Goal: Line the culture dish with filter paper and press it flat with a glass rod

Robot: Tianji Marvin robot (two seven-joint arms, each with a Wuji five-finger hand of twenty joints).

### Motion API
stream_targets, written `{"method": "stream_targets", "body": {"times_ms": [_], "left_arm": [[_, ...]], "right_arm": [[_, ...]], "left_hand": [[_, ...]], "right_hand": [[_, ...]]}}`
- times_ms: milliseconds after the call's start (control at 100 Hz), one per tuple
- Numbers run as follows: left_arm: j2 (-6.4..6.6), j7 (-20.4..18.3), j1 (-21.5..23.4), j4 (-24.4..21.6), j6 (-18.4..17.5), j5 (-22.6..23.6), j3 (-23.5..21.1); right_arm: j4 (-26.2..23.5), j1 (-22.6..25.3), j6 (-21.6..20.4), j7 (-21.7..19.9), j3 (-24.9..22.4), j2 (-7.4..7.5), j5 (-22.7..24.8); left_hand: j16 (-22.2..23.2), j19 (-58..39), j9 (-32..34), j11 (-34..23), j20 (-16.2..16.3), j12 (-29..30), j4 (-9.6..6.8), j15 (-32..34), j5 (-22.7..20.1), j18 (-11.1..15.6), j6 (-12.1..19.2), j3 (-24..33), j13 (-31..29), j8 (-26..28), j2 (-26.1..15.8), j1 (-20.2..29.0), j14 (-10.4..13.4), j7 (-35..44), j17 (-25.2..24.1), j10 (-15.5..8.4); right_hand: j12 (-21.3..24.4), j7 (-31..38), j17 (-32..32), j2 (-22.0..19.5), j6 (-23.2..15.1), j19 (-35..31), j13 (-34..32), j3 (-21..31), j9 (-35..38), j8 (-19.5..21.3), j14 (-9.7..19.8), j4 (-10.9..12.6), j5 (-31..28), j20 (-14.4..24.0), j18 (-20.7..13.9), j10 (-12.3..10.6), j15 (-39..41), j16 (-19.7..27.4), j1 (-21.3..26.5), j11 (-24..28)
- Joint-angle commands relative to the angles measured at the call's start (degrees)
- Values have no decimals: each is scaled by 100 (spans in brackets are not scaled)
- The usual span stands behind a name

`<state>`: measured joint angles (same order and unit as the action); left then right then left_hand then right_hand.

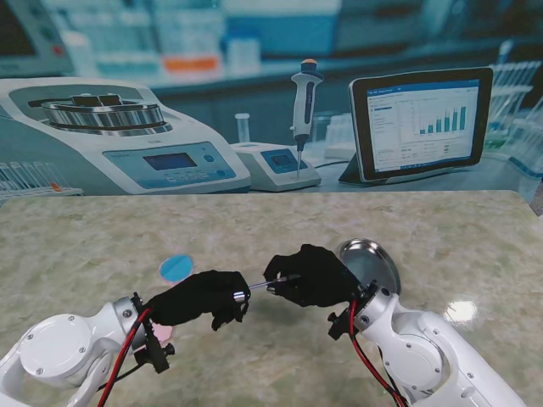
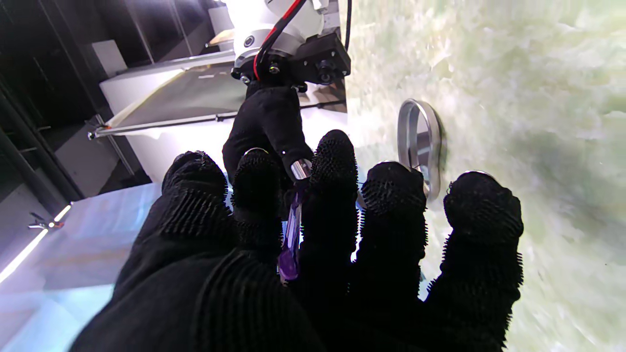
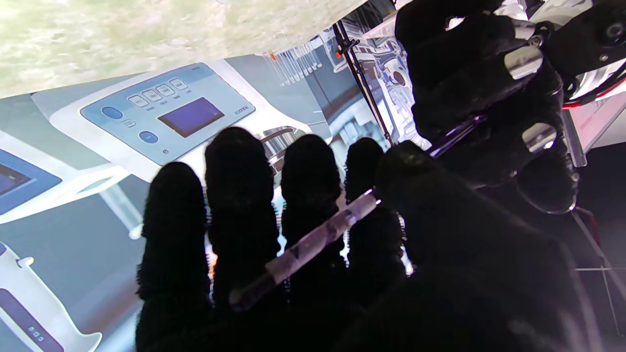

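Note:
A thin glass rod (image 1: 259,287) spans the gap between my two black-gloved hands, well above the table. My left hand (image 1: 199,297) is curled around one end and my right hand (image 1: 310,275) grips the other. In the right wrist view the rod (image 3: 313,247) lies across my fingers under the thumb, with the left hand (image 3: 469,73) closed on its far end. The left wrist view shows the rod (image 2: 292,234) running between my fingers toward the right hand (image 2: 269,127). A round metal culture dish (image 1: 377,259) sits just behind the right hand. A blue filter paper disc (image 1: 176,268) lies flat beyond the left hand.
The marble-patterned table (image 1: 102,237) ends at a printed lab backdrop (image 1: 170,161) showing a centrifuge, a pipette and a tablet. The dish rim (image 2: 415,142) stands close to my left fingertips in the left wrist view.

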<state>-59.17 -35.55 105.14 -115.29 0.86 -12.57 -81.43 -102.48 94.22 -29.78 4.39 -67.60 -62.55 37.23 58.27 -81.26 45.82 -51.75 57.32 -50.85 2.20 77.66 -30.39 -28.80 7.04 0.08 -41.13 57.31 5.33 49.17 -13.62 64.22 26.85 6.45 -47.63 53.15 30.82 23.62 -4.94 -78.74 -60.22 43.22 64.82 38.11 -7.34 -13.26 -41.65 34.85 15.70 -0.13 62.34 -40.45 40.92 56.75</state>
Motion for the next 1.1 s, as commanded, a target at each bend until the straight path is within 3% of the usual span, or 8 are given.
{"method": "stream_targets", "body": {"times_ms": [0, 260, 390, 410, 490, 710, 930, 1090], "left_arm": [[16, 6, 6, -11, 32, 75, 22], [-23, 377, 40, -77, 5, 427, 160], [-62, 624, 64, -114, 2, 576, 209], [-69, 669, 68, -119, -4, 603, 216], [-86, 784, 79, -137, -31, 705, 228], [-101, 909, 97, -152, -119, 844, 208], [-143, 1114, 123, -166, -168, 888, 208], [-167, 1201, 140, -187, -152, 854, 186]], "right_arm": [[31, 9, -48, 31, 27, -45, 10], [-11, 29, -147, 80, 26, -44, 91], [-18, 33, -198, 90, 27, -45, 100], [-20, 32, -206, 94, 29, -45, 104], [-26, 22, -238, 102, 40, -45, 118], [-36, 6, -312, 117, 49, -40, 182], [-105, 44, -337, 40, -6, -21, 195], [-171, 81, -346, 11, -65, -10, 246]], "left_hand": [[184, -421, 291, -438, 322, -288, -69, 387, -133, -268, -45, -10, -312, 273, -129, -85, 304, 293, 232, -261], [442, -1411, 1040, -1892, 310, -967, -78, 1457, -641, -113, -139, 65, -1311, 1325, -184, -114, 1185, 1165, 1331, -938], [6, -2204, 1592, -2621, -448, -945, -27, 2002, -1110, -3, -317, 475, -1917, 1955, 70, -359, 1523, 1454, 2151, -1349], [-85, -2384, 1722, -2713, -677, -930, 74, 2090, -1214, 36, -364, 1217, -2051, 1982, 285, -772, 1583, 1523, 2328, -1423], [-433, -2784, 2051, -2922, -1212, -878, 173, 2347, -1473, 158, -539, 2131, -2375, 2016, 611, -1228, 1740, 1705, 2764, -1553], [-900, -3213, 2670, -3083, -1956, -964, 173, 2683, -1973, 316, -994, 3429, -2874, 2005, 1396, -1581, 1934, 1945, 3355, -1502], [-1109, -3154, 2992, -3154, -1959, -988, 60, 2831, -2260, 309, -1384, 4106, -3134, 2029, 1883, -1517, 1981, 1978, 3433, -1445], [-1184, -3123, 3060, -3155, -1843, -962, 36, 2862, -2296, 319, -1552, 4222, -3184, 2010, 1869, -1446, 1951, 1977, 3429, -1397]], "right_hand": [[-32, 446, -84, -69, -396, -178, -76, 259, -17, 68, 18, 20, -237, 135, 85, -26, -15, -10, 108, 7], [9, 389, -121, -61, -339, -164, -38, 267, -42, -55, 9, 18, -225, 136, 79, -20, -88, 19, 93, -45], [74, 372, -146, -41, -343, -154, -17, 263, -47, -151, 5, 15, -213, 136, 71, -5, -157, 51, 72, -110], [88, 366, -149, -34, -340, -153, -13, 265, -55, -170, 4, 15, -209, 136, 72, -1, -171, 57, 73, -125], [125, 356, -156, -22, -331, -151, -3, 264, -64, -215, 0, 13, -194, 138, 71, 9, -213, 77, 64, -162], [448, 264, -234, 220, -354, -101, 119, 408, -207, -473, -7, -32, -42, 135, 35, 47, -508, 203, -212, -474], [986, -90, -548, 373, -119, 88, 492, 551, -609, -804, -39, -23, 291, 141, 18, 178, -1082, 393, -982, -1014], [1361, -1041, -803, 380, 154, 303, 839, 746, -972, -476, -40, 252, 264, 156, 20, 258, -1586, 566, -1566, -1333]]}}
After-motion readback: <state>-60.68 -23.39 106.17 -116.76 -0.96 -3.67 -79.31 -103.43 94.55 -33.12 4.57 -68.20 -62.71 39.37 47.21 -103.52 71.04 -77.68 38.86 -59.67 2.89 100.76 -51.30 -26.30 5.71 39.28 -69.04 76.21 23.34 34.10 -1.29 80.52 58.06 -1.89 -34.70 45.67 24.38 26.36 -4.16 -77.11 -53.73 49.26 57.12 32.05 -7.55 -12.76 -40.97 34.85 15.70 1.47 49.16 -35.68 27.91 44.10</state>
